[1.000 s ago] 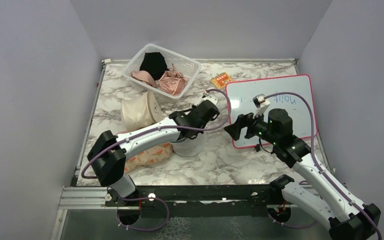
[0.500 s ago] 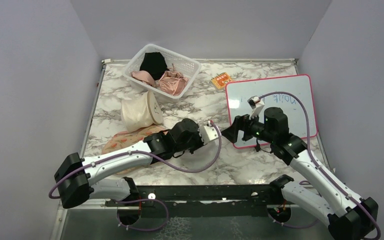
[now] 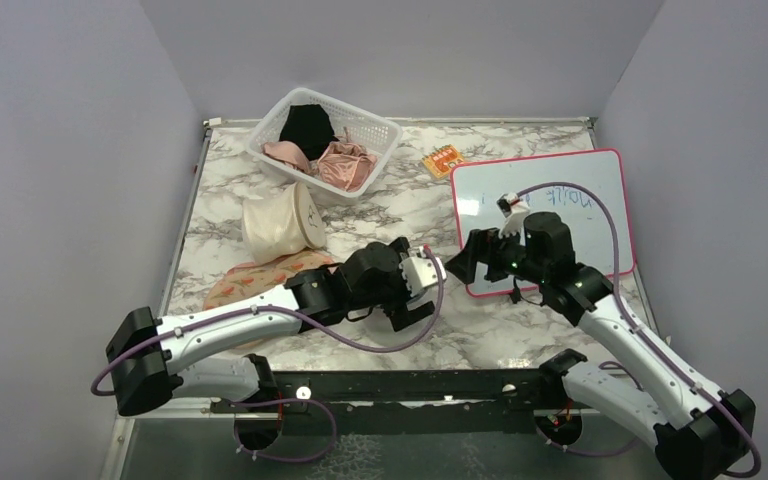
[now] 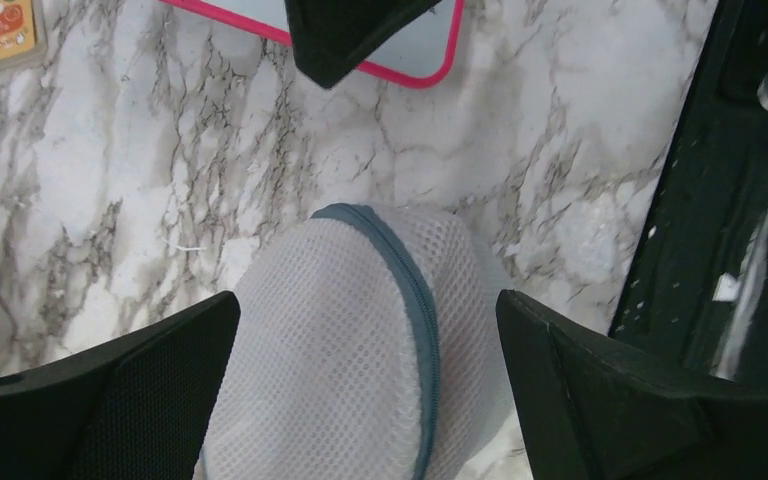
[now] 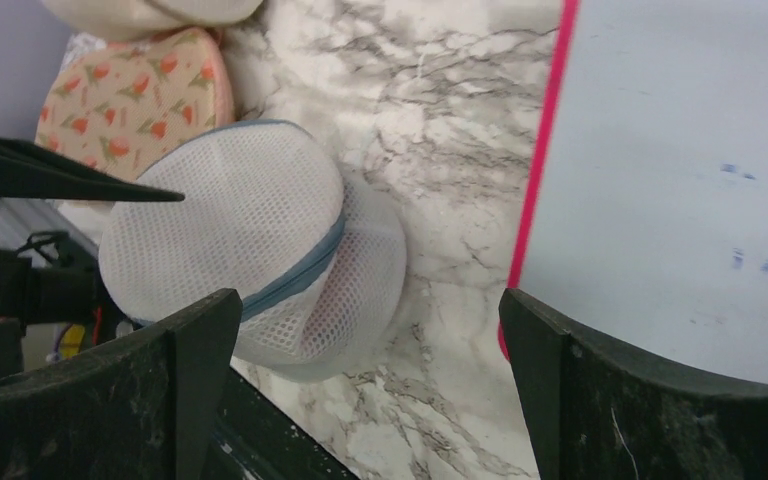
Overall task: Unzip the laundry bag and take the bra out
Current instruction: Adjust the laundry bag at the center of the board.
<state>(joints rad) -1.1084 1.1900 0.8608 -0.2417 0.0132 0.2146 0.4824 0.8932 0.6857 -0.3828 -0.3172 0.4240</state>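
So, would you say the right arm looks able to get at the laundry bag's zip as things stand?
Probably yes: the open right end effector faces the laundry bag with only marble between, the zip showing toward it. The left end effector, open above the bag, might crowd it.

Pale mesh on grey-veined marble

The laundry bag [image 5: 230, 230] was white open-weave mesh with a grey-blue zip band running around it. The bench [image 3: 520, 140] was white marble with grey veining. The whiteboard [image 3: 480, 205] was white in a pink-red frame, with faint blue scribbles. The floral pouch [image 5: 130, 90] was peach with orange blossoms and small green leaves, and the cylindrical bag [image 3: 275, 222] was plain cream. The basket [image 3: 380, 130] was white lattice, holding a black garment [image 3: 307, 128] and dusty-pink ones [image 3: 340, 165]. A small card [image 3: 443, 159] was orange. The left fingers [image 4: 110, 410] and right fingers [image 5: 110, 400] were matte black.
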